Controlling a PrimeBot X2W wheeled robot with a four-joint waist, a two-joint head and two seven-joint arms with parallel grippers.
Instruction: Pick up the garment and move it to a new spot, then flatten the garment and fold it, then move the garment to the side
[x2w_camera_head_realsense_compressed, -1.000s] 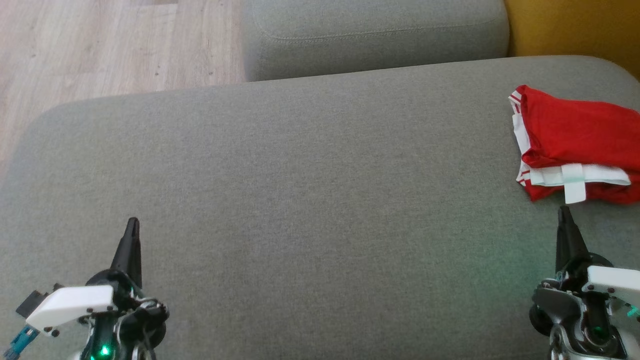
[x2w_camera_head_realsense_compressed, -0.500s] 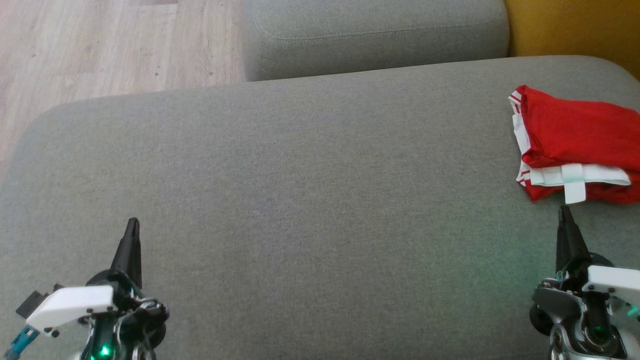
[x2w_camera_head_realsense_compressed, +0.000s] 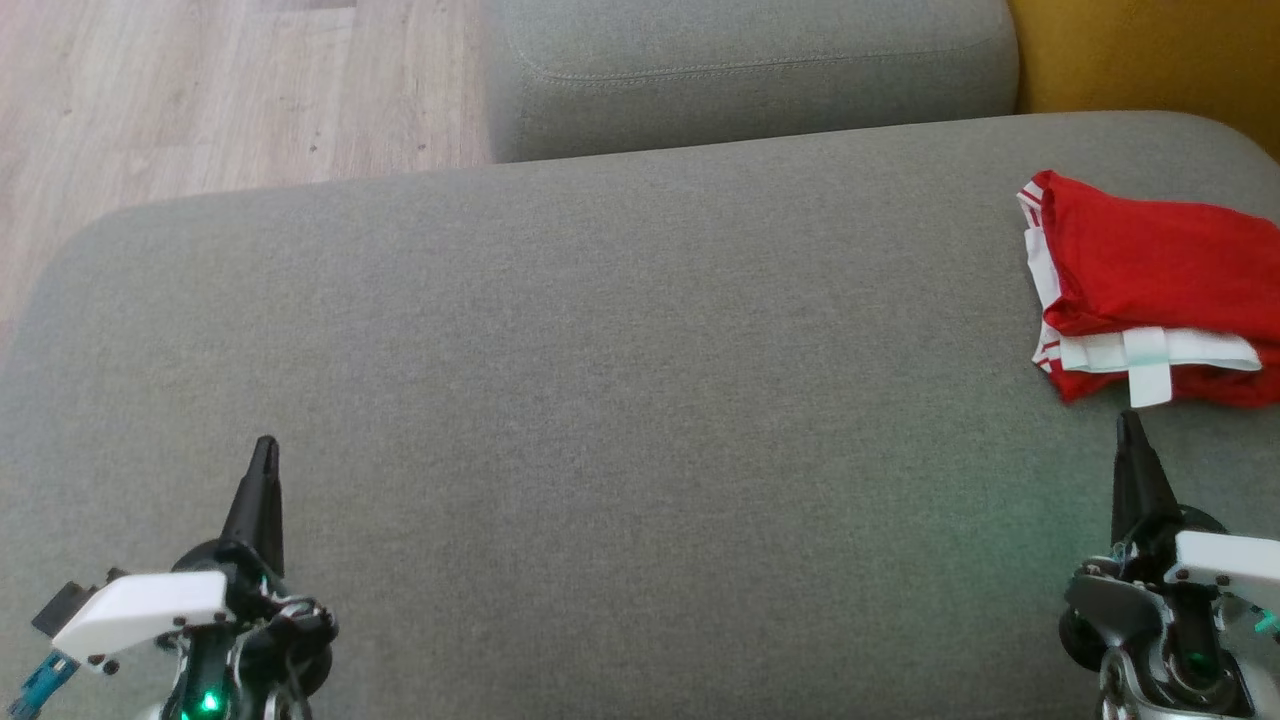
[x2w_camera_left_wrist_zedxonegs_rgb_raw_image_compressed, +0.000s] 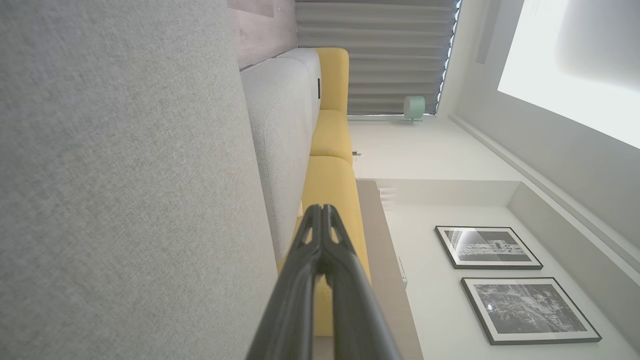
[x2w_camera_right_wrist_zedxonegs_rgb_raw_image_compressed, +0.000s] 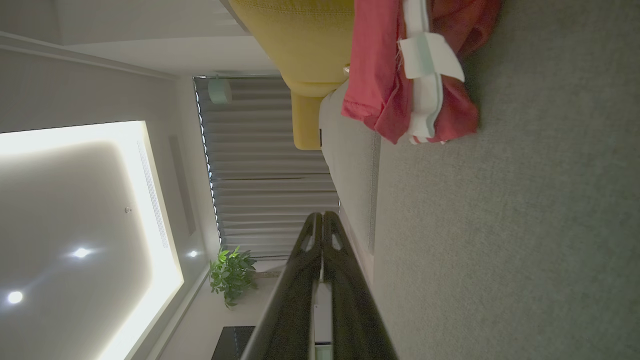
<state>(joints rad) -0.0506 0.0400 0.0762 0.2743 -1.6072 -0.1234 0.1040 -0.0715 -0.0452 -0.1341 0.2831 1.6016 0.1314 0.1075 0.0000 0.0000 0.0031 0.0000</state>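
Garment (x2w_camera_head_realsense_compressed: 1150, 270), red with white trim, lies folded at the far right of the grey sofa seat (x2w_camera_head_realsense_compressed: 600, 400). The right edge of the head view cuts it off, so how far it runs that way cannot be told. A white band and a short white tab lie across its near side; which part of the clothing they are is hard to make out. In the right wrist view the garment (x2w_camera_right_wrist_zedxonegs_rgb_raw_image_compressed: 385, 75) is cut by the top edge, and its lower layers are hidden under bunched red cloth.

Left fingers (x2w_camera_head_realsense_compressed: 264, 455) stand at the lower left of the head view, pressed together into one dark point and holding nothing, well apart from the garment. Whether they touch the seat cannot be told. In the left wrist view they (x2w_camera_left_wrist_zedxonegs_rgb_raw_image_compressed: 322, 214) meet at the tips.

Right fingers (x2w_camera_head_realsense_compressed: 1130, 440) are likewise pressed together and empty, their tip near the white tab but apart from it. The right wrist view shows them (x2w_camera_right_wrist_zedxonegs_rgb_raw_image_compressed: 322, 220) closed, with bare grey fabric between them and the cloth. The bottom edge cuts off both wrists.

Beyond the seat, a grey cushion (x2w_camera_head_realsense_compressed: 750, 70) and yellow upholstery (x2w_camera_head_realsense_compressed: 1140, 50) are clipped by the top edge, beside wood floor (x2w_camera_head_realsense_compressed: 200, 90).
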